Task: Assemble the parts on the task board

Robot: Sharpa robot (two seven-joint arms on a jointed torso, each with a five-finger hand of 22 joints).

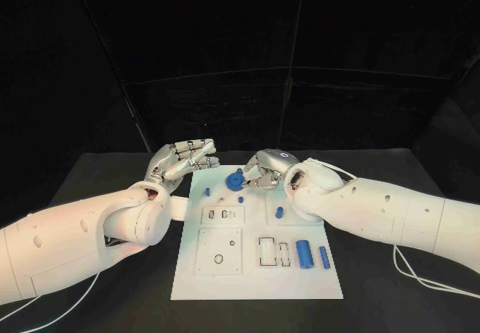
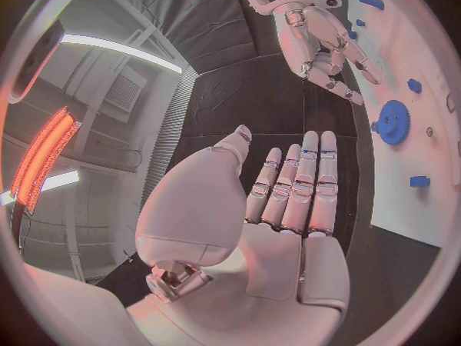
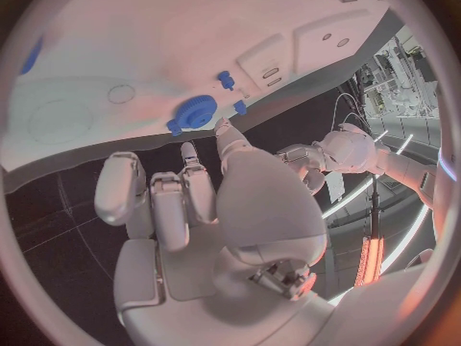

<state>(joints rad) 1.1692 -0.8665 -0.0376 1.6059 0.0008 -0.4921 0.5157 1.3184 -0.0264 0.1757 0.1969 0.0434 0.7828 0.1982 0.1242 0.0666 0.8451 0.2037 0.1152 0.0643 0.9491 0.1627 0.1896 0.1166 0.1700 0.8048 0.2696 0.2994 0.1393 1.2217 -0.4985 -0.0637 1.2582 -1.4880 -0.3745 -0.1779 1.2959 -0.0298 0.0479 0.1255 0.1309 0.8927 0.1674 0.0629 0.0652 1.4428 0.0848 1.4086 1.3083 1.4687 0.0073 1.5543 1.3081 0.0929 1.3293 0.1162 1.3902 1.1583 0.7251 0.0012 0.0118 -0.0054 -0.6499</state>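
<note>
The white task board [image 1: 195, 277] lies in the middle of the table. A blue gear [image 1: 234, 182] sits near its far edge; it also shows in the wrist views [image 2: 392, 121] [image 3: 199, 111]. My right hand [image 1: 264, 168] hovers just right of the gear with loosely bent fingers [image 2: 336, 58] and holds nothing; its thumb tip [image 3: 227, 128] points close to the gear. My left hand [image 1: 185, 159] is raised off the board's far left corner, fingers [image 2: 300, 184] straight and together, palm empty. Two blue cylinders [image 1: 304, 254] [image 1: 324, 257] lie at the board's near right.
Small blue pegs [image 1: 207, 191] [image 1: 240, 199] [image 1: 280, 210] stand on the board behind its recessed slots [image 1: 270, 251]. Black table [image 1: 400, 305] surrounds the board. A white cable [image 1: 420, 277] trails under the right arm.
</note>
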